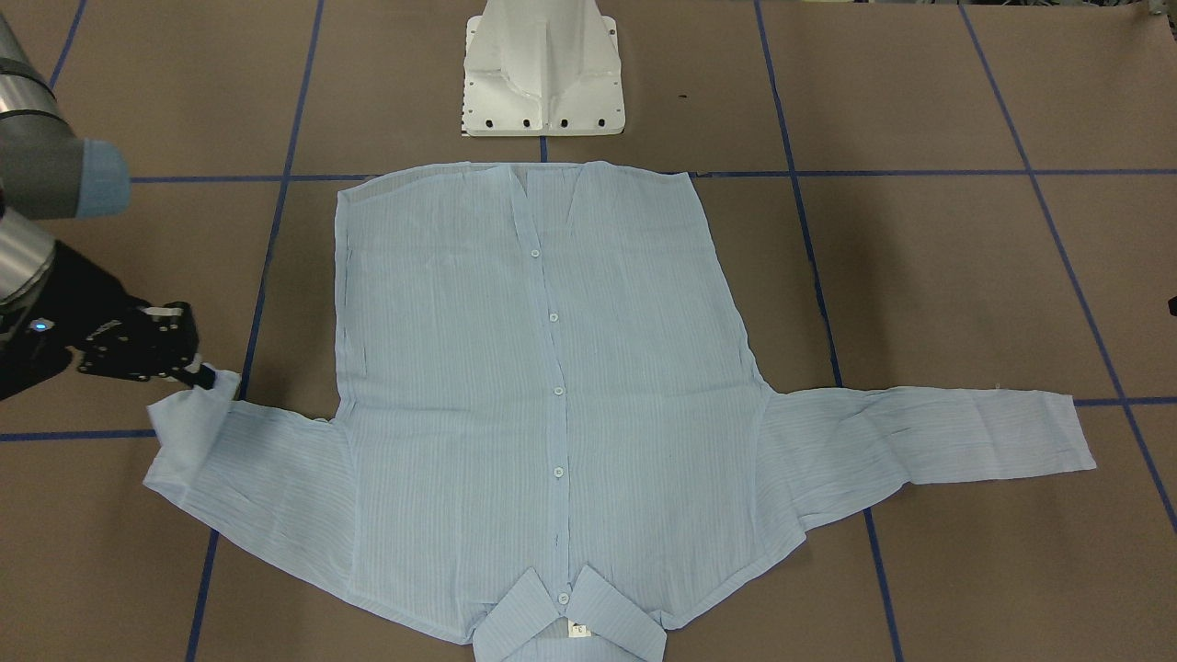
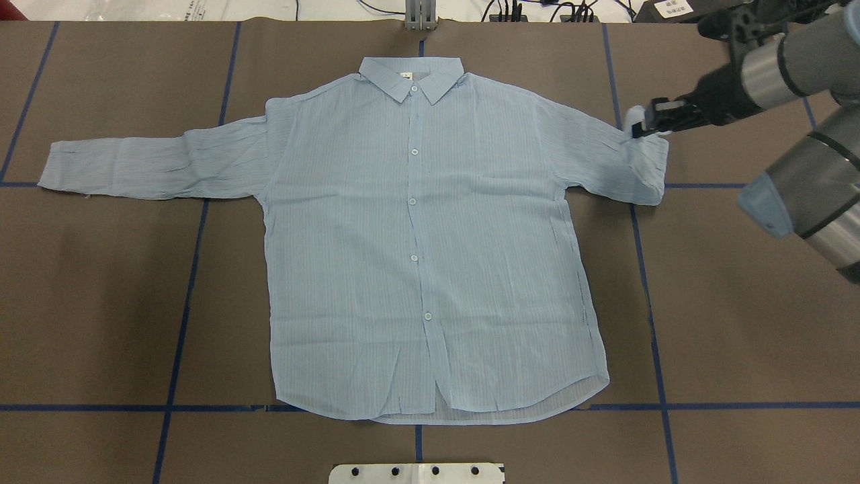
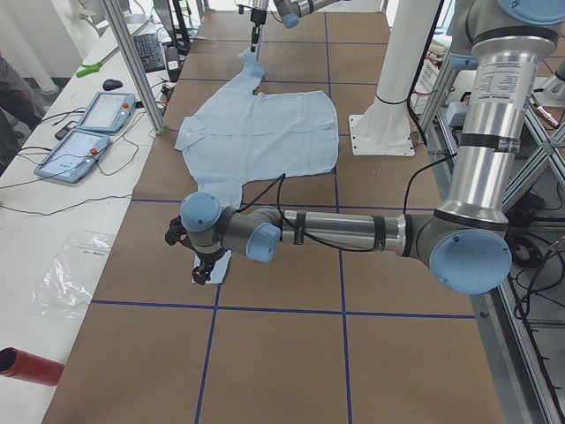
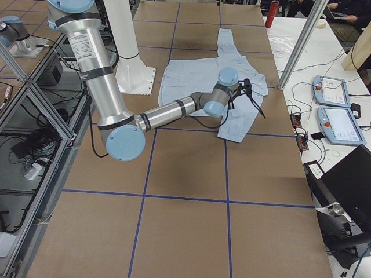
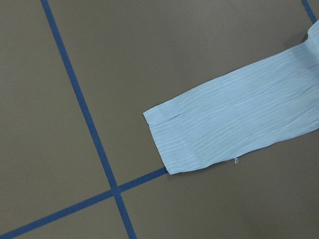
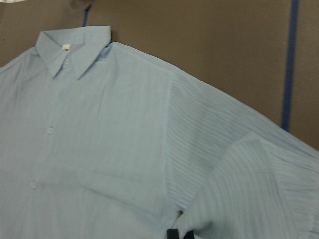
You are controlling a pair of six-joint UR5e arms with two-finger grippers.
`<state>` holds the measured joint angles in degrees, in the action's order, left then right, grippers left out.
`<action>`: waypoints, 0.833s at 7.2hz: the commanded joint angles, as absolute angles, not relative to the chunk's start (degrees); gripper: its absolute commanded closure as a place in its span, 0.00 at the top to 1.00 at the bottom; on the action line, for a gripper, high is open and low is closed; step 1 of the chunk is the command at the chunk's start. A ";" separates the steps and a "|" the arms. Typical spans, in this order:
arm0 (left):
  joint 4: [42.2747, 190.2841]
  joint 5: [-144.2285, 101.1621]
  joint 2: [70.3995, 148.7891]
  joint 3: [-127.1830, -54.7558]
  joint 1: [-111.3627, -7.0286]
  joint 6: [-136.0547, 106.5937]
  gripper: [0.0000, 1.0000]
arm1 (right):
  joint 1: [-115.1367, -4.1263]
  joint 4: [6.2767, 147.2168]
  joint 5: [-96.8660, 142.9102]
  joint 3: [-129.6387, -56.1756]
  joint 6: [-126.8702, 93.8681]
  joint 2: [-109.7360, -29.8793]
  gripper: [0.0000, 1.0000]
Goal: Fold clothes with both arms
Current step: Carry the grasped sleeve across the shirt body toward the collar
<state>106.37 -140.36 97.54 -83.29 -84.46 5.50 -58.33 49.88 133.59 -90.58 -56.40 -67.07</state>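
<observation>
The clothes are one pale blue striped shirt [image 2: 416, 255] that lies flat and buttoned on the brown table, collar [image 2: 411, 75] at the far side. My right gripper [image 2: 641, 128] is shut on the cuff of the sleeve on its side. It holds the cuff a little above the table, so the sleeve [image 1: 230, 450] bends up and inward. Its fingertips [image 6: 178, 234] barely show under the raised cloth. The other sleeve [image 2: 148, 165] lies stretched out flat, its cuff [image 5: 179, 139] on the table. My left gripper [image 3: 205, 272] hovers by that cuff; I cannot tell whether it is open or shut.
The white pedestal base [image 1: 542, 74] stands just behind the shirt's hem. Blue tape lines [image 2: 195, 269] grid the table. A side bench holds two teach pendants [image 3: 88, 132], cables and a red cylinder [image 3: 26, 367]. Aluminium posts [image 3: 132, 62] stand along that edge.
</observation>
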 commanded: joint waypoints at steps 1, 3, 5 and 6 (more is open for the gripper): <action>106.52 -140.36 97.47 -82.88 -84.46 5.54 1.00 | -52.84 57.69 131.24 -89.83 -60.73 -53.93 0.00; 106.52 -140.36 97.38 -82.53 -84.46 5.54 1.00 | -50.37 64.41 127.63 -83.19 -60.56 -41.54 0.00; 106.61 -140.36 97.47 -82.09 -84.46 5.54 1.00 | -46.08 64.07 121.85 -77.19 -60.56 -36.58 0.00; 106.61 -140.27 97.47 -82.00 -84.46 5.54 1.00 | -43.27 63.81 118.08 -74.73 -60.56 -35.69 0.00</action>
<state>106.60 -140.34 97.46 -82.13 -84.46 5.54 -46.64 63.98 122.59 -78.10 -60.55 -37.66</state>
